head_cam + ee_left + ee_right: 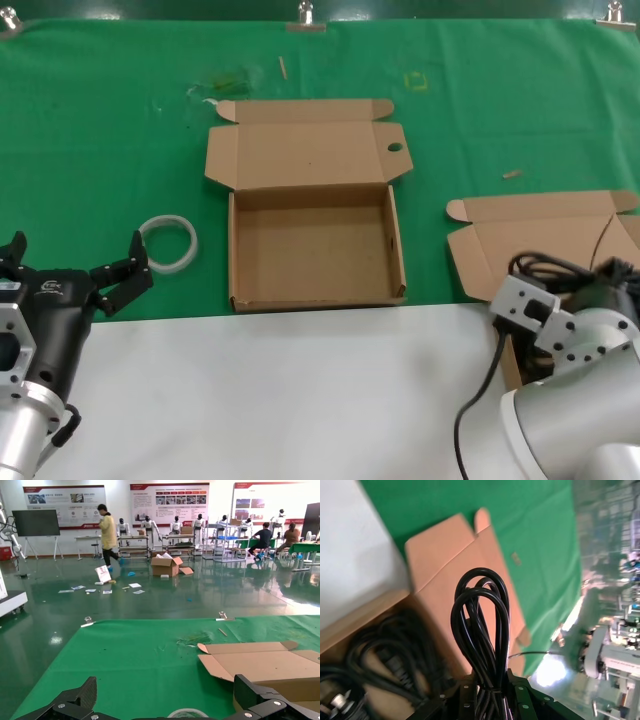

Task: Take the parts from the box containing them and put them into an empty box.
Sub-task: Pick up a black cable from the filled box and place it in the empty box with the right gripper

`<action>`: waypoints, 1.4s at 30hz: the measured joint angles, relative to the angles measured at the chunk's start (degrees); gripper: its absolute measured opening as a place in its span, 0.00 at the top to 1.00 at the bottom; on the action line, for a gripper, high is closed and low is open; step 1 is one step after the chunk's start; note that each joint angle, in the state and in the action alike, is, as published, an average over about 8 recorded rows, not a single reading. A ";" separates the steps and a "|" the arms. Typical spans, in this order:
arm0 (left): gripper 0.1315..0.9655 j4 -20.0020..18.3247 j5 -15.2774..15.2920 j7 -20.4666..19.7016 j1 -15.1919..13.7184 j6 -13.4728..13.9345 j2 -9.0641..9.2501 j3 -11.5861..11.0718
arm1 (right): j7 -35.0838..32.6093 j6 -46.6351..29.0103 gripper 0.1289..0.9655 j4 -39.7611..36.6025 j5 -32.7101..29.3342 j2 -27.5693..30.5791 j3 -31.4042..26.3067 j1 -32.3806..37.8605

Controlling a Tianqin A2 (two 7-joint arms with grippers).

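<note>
The empty box lies open in the middle of the green mat, its lid tab with a round hole at the back right. The box containing the parts sits at the right, partly hidden by my right arm. In the right wrist view my right gripper is shut on a looped black power cord and holds it above that box. More black cords lie inside. My left gripper is open and empty at the lower left.
A white translucent ring lies on the mat just right of my left gripper; it also shows in the left wrist view between the open fingers. A white table strip runs along the front.
</note>
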 joint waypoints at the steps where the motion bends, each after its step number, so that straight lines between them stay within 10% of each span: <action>1: 0.00 0.00 0.00 0.00 0.00 0.00 0.00 0.00 | 0.11 0.24 0.87 0.71 0.03 0.00 -0.28 0.15; 42: 0.00 0.00 0.00 0.00 0.00 0.00 0.00 0.00 | 29.75 -26.13 0.87 -27.49 10.12 0.03 -28.13 22.11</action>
